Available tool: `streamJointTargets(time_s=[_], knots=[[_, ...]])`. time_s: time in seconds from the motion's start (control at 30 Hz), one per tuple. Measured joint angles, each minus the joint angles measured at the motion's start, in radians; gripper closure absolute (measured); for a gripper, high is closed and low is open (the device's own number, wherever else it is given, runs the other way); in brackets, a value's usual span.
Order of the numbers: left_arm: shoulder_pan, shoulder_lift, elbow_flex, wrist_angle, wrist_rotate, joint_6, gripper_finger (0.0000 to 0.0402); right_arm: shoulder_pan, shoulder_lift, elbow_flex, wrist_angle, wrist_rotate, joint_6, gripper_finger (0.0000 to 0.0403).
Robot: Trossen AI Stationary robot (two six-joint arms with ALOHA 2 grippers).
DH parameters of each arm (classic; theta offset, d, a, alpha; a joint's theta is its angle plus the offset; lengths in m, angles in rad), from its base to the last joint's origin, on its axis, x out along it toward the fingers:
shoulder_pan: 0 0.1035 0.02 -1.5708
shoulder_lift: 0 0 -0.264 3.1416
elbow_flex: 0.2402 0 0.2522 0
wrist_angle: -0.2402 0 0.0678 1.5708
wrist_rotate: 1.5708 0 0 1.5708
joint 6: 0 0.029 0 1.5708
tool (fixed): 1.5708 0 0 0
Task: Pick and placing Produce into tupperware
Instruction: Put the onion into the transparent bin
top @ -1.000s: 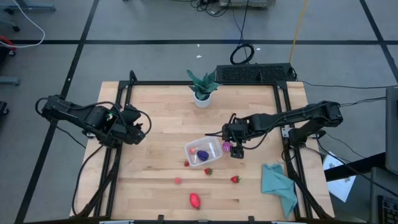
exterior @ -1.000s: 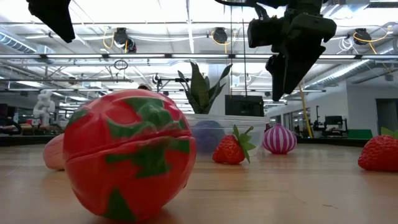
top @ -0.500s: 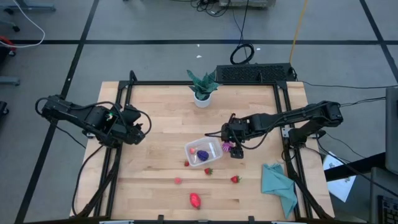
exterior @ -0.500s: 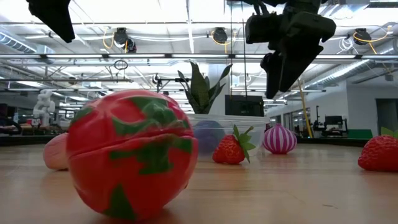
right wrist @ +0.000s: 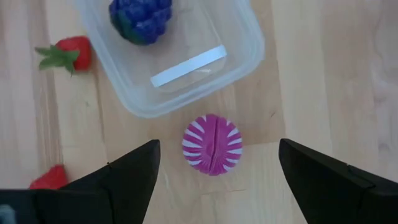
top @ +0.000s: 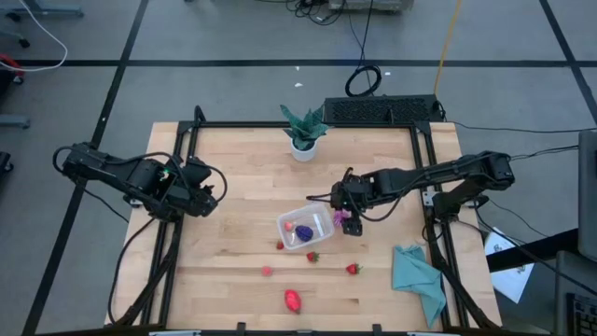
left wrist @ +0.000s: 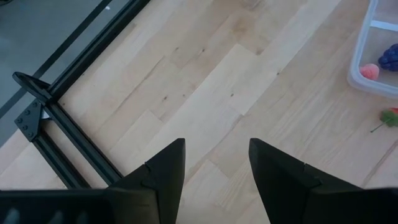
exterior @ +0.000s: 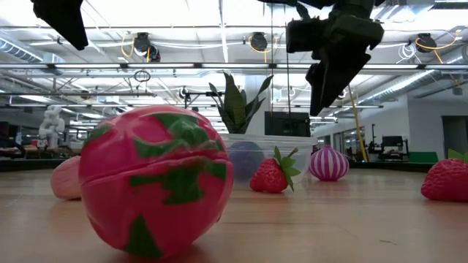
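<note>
Our right gripper (right wrist: 214, 177) has eased back toward the tupperware (top: 305, 227), fingers spread wide.
We count one striped purple fruit (right wrist: 212, 144) between them, two fruits inside, five outside; left gripper (left wrist: 214, 168) only part open.

So the table is a light wood butcher-block top (top: 233, 168) with a black metal frame (top: 308, 126) running around it, and a little green potted plant (top: 303, 131) in a white pot sits near the far edge, about the middle. There's a crumpled teal cloth (top: 417, 277) lying at the near right corner. Off the table, past the far side, a black boxy object stands with a loop of black cable (top: 364, 79) next to it.
</note>
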Motion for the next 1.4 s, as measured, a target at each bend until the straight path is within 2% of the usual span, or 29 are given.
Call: streamJointTargets(time_s=[0.27, 0.53, 0.73, 1.07, 1.23, 1.4], knots=[[0.000, 0.000, 0.000, 0.001, 0.000, -0.001, 0.0217, -0.001, 0.000, 0.000, 0.000, 0.028, 0.165, 0.0083], [0.000, 0.000, 0.000, 0.001, 0.000, -0.001, 0.0217, 0.000, 0.000, -0.002, -0.017, 0.027, 0.166, 0.0083], [0.000, 0.000, 0.000, 0.006, 0.000, -0.001, 0.0217, -0.012, 0.000, -0.075, -0.013, 0.024, 0.166, 0.0083], [0.000, 0.000, 0.000, 0.019, 0.000, -0.001, 0.0217, -0.039, 0.000, -0.166, 0.107, -0.006, 0.158, 0.0083], [0.000, 0.000, 0.000, 0.019, 0.000, -0.001, 0.0217, -0.039, 0.000, -0.186, 0.169, -0.056, 0.158, 0.0083], [0.000, 0.000, 0.000, 0.019, 0.000, 0.002, 0.0217, -0.039, 0.000, -0.187, 0.189, -0.059, 0.154, 0.0083]])
